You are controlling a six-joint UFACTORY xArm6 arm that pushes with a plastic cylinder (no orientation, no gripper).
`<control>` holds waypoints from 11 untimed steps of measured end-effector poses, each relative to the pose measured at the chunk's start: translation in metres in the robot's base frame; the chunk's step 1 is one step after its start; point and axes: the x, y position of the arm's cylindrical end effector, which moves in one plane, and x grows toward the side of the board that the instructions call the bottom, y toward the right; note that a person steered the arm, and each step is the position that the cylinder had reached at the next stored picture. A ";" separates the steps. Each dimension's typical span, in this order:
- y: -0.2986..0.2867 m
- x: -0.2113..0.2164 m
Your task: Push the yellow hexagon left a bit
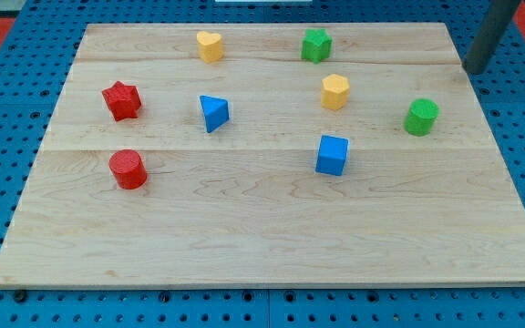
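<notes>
Well, the board [272,228] fills most of the scene. My tip [469,69] has no fingers to open or close; it rests at the far right edge, well apart from the yellow hexagon [335,91], which sits right of centre between the green star [315,44] and blue cube [332,154].

A wooden board [272,246] is seen carrying eight blocks: yellow heart [210,46] and green star [315,44] near the top edge, yellow hexagon [335,91], green cylinder [420,117], blue cube [332,154], blue triangle [213,113], red star [121,100] and red cylinder [128,169] toward the left edge.
</notes>
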 end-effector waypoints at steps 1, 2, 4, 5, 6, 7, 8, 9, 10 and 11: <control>-0.053 0.002; -0.084 0.023; -0.121 0.042; -0.117 0.041; -0.117 0.042; -0.117 0.045; -0.117 0.049; -0.117 0.054; -0.117 0.059; -0.117 0.060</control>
